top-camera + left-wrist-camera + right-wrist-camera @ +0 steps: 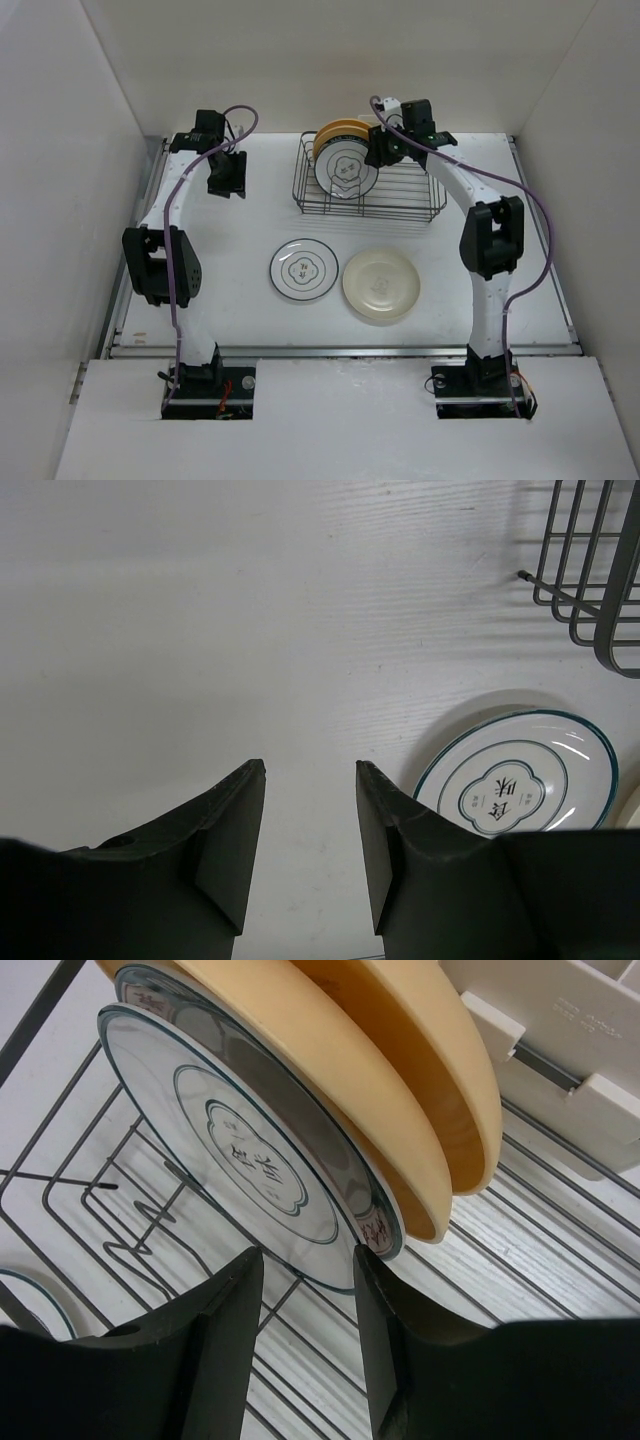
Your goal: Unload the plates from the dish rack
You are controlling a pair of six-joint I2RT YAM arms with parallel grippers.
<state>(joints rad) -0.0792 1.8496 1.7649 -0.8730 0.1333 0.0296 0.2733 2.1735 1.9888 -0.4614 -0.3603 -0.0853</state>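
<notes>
- White table (240, 320): dish rack (410, 195) at 12 o'clock; ringed plate (301, 269), cream plate (381, 285) flat at its 6.
- Our right gripper (308, 1260) gapes around racked plate's (240, 1150) rim.
- Our left gripper (310, 770) gapes at 9 o'clock.

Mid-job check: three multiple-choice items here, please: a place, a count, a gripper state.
1. Relative to the dish rack, the cream plate lies: A inside it; B outside, on the table, right of the flat ringed plate; C underneath it.
2. Plates lying flat on the table: A one; B two; C four.
3. The right gripper is: A open; B shut tight; C out of view.
Answers: 1 B, it lies beside the flat ringed plate; 2 B, ringed and cream; 3 A, fingers apart at the standing ringed plate's rim.
</notes>
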